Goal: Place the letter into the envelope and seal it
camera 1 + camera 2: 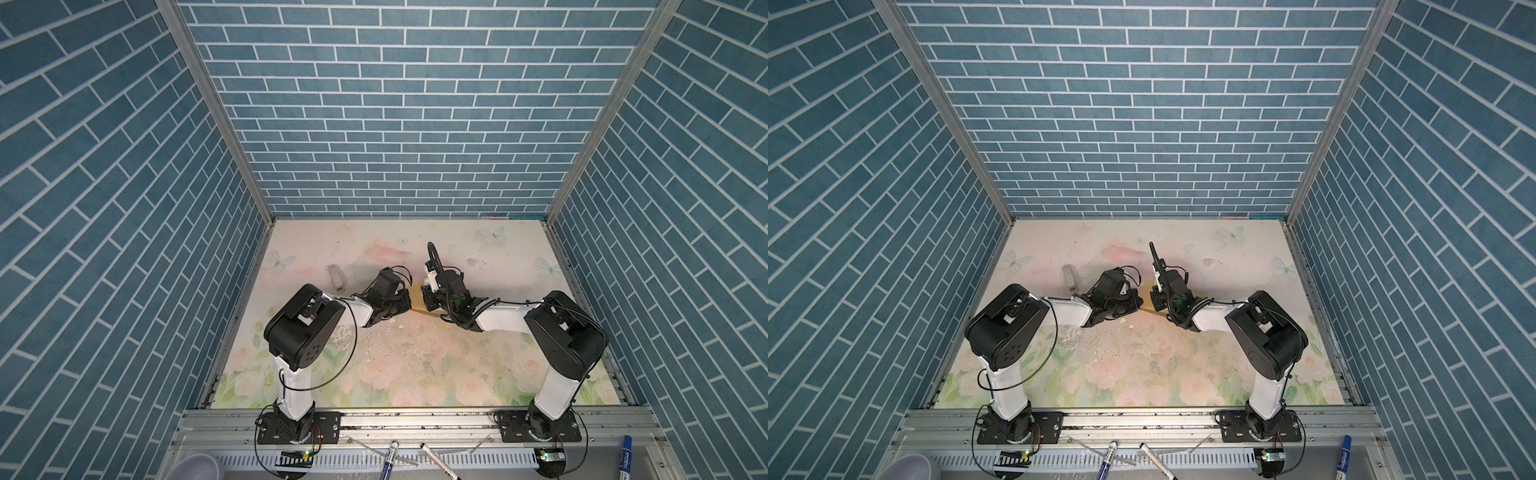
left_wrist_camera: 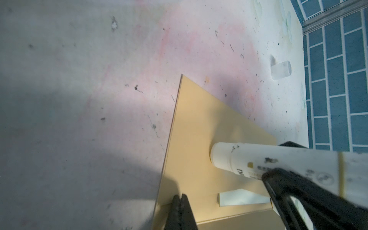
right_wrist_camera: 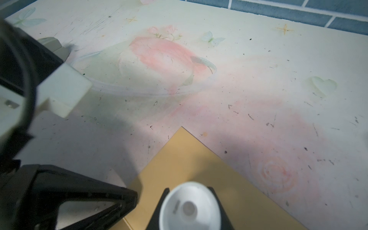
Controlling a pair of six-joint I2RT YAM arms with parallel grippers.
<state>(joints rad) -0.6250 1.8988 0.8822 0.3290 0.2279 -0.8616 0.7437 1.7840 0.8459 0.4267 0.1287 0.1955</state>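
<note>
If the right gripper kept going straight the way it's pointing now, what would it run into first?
Most likely the envelope: the right gripper is shut on a white glue stick that points down at the mustard paper just ahead. Depth is unclear; its tip may already touch.

This is a robotics laboratory test cell. Upright panels (image 1: 395,124) covered in printed blue brick-pattern film are held in aluminium corner posts (image 1: 222,120) and enclose a single tabletop (image 1: 415,353) laid with a floral printed mat. Two robot arms (image 1: 307,328) are bolted through black base plates (image 1: 328,432) to an aluminium rail (image 1: 415,422) along the front edge. Below the rail are a slotted cable duct (image 1: 457,459), small circuit boards (image 1: 305,454) with lit green LEDs, and loose markers (image 1: 389,459).
</note>
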